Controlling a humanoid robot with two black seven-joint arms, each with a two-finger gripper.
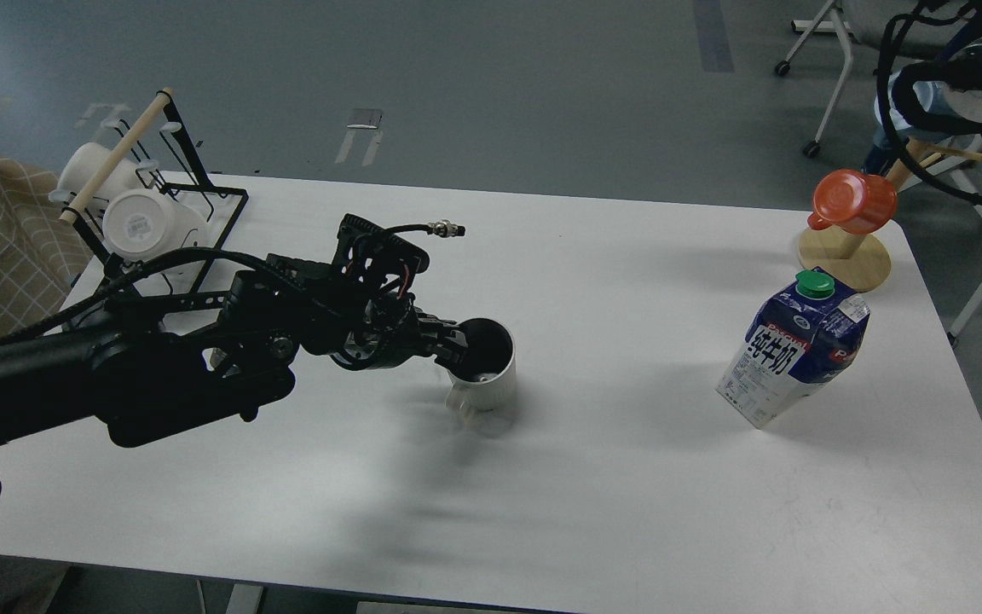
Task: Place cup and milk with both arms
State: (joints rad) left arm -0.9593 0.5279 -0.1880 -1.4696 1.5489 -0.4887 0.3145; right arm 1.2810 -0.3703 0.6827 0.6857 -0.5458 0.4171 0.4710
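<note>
The cup [486, 368], a white mug with a dark interior, stands upright near the middle of the white desk [542, 477], its cream handle [460, 402] turned toward the near left. Something small and pale shows at the bottom of its interior, but it cannot be made out. The left tool [454, 338] meets the cup at its left rim, one finger apparently inside the mouth and the other outside the wall, clenched on the rim. The left arm [158, 367] reaches in from the left edge, low over the desk.

The milk [794, 348], a dark-blue and white carton with a green screw cap [816, 283], stands well apart to the right, free of any tool. Just beyond it, at the far right corner, an orange cup [854, 201] hangs on a peg of a wooden stand with a round base [857, 260].

At the far left corner a black wire rack [201, 183] with a wooden rail holds two smooth white mugs [150, 223] lying on their sides, one showing a labelled bottom.

Part of the right arm [960, 77] shows at the top right, off the desk; its tool is out of sight.
</note>
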